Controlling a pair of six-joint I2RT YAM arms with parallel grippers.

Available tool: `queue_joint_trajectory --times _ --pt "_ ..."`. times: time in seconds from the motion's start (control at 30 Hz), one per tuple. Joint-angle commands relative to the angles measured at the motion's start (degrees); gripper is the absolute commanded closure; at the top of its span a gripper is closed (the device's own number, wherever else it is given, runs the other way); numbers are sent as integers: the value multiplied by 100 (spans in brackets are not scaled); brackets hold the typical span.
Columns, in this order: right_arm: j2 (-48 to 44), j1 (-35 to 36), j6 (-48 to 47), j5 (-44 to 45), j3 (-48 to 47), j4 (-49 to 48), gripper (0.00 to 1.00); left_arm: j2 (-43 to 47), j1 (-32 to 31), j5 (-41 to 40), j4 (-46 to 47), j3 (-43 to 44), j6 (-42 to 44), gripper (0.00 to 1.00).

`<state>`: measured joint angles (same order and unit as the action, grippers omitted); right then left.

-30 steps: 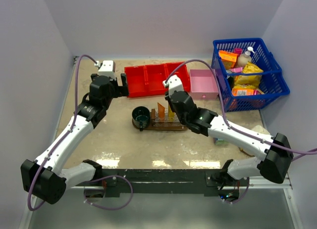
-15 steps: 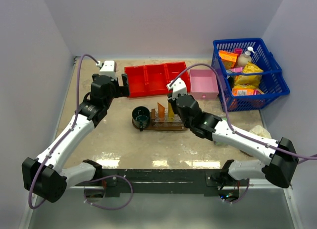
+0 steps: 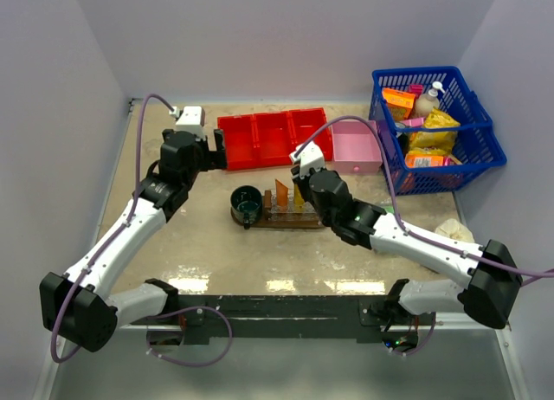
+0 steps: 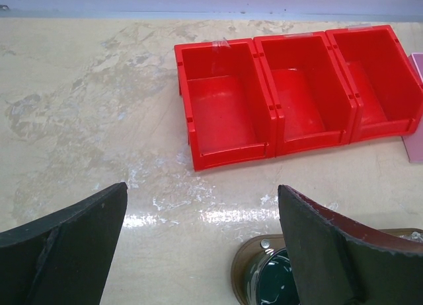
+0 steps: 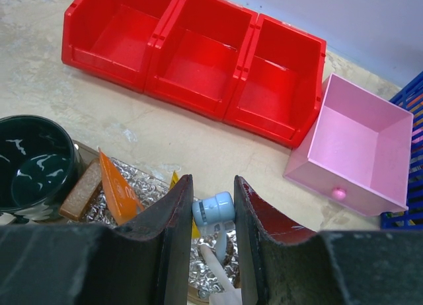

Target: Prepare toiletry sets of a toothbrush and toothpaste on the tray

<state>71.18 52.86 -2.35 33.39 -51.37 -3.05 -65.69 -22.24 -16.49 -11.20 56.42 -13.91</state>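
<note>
My right gripper (image 5: 211,187) is shut on a toothbrush (image 5: 213,210) with a pale blue capped head and a white handle running down between the fingers. It hangs over the right end of the tray (image 3: 279,220), which carries crinkled foil. Two toothpaste tubes stand upright on the tray, a deep orange one (image 5: 122,189) and a yellower one (image 5: 174,181) partly hidden by my left finger. My left gripper (image 4: 201,245) is open and holds nothing, hovering beside the left end of the red bin.
A dark green cup (image 3: 246,201) sits on the tray's left end. Behind the tray stand a red three-compartment bin (image 3: 273,138) and a pink box (image 3: 357,147). A blue basket (image 3: 472,158) of goods fills the back right corner.
The right arm has shifted slightly right and nearer, over the tray's right end, still gripping the toothbrush. The left arm has hardly moved.
</note>
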Motion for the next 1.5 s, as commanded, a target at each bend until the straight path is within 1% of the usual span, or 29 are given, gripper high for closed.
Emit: queue_joint_trajectory --times 0.0,0.43,0.8,1.1,1.2,1.33,1.47 --pt "-174 14 -64 -25 84 -381 100 -23 35 67 276 44 38 0" --pt "1 22 -81 -87 101 -302 99 -75 35 111 285 62 29 0" --pt "159 66 -143 -52 110 -231 94 -102 35 137 268 62 11 0" --pt "203 75 -143 -17 110 -231 85 -102 35 146 276 62 11 0" --pt "204 75 -143 -8 110 -231 81 -110 35 146 276 70 11 0" --pt "221 75 -143 10 119 -231 71 -102 35 155 276 62 11 0" --pt "195 75 -134 19 119 -249 63 -102 35 164 276 62 11 0"
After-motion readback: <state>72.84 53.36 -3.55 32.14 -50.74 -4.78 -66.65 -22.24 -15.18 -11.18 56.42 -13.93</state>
